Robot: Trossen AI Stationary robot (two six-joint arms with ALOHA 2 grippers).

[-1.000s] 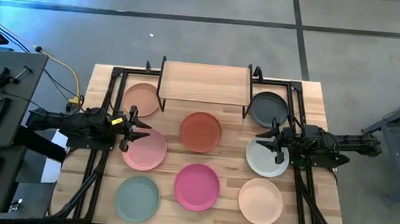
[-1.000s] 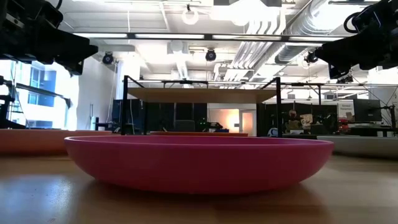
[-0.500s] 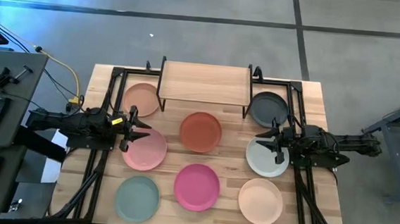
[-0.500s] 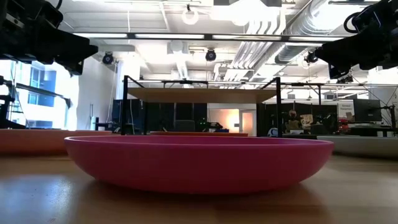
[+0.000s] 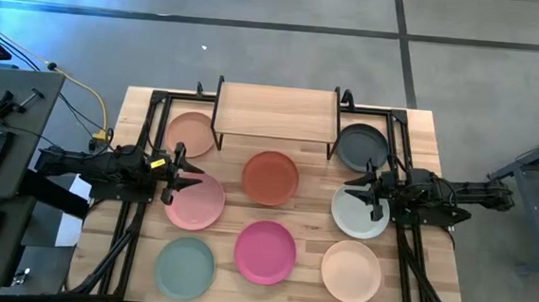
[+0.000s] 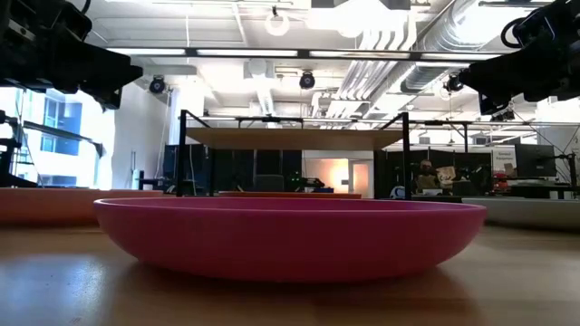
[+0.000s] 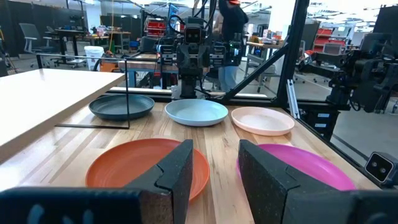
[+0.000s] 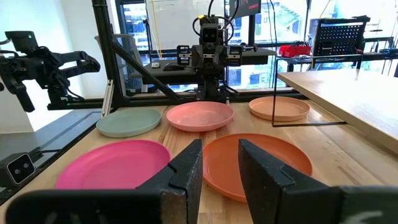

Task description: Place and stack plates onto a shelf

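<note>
Shelf (image 5: 276, 111) sits at the far edge of the tabletop (image 5: 423, 128), centred between the two arm bases. Long axis runs left to right across the tabletop; its light wood top is bare, on thin black legs.

Eight plates, all flat on the tabletop, rims up, none stacked:
- peach plate (image 5: 192, 133) at the shelf's left end, partly under its edge
- dark grey plate (image 5: 361, 145) at the shelf's right end
- terracotta plate (image 5: 270, 177) just in front of the shelf, centre
- light pink plate (image 5: 196, 202) left of centre
- pale grey-white plate (image 5: 356, 212) right of centre
- sage green plate (image 5: 185, 267) near left corner
- magenta plate (image 5: 265, 252) near centre, closest to the low camera
- cream plate (image 5: 351, 271) near right

Left end effector (image 5: 178, 174) hovers above the left rim of the light pink plate, pointing toward the table's centre. Left wrist view shows its fingers (image 7: 175, 171) parted with a clear gap, nothing between them.

Right end effector (image 5: 365, 189) hovers above the pale grey-white plate's near-centre rim, pointing back toward the left arm. Its fingers (image 8: 186, 168) likewise stand apart and grasp nothing.

A person stands in the room behind the right arm, seen in the left wrist view.
</note>
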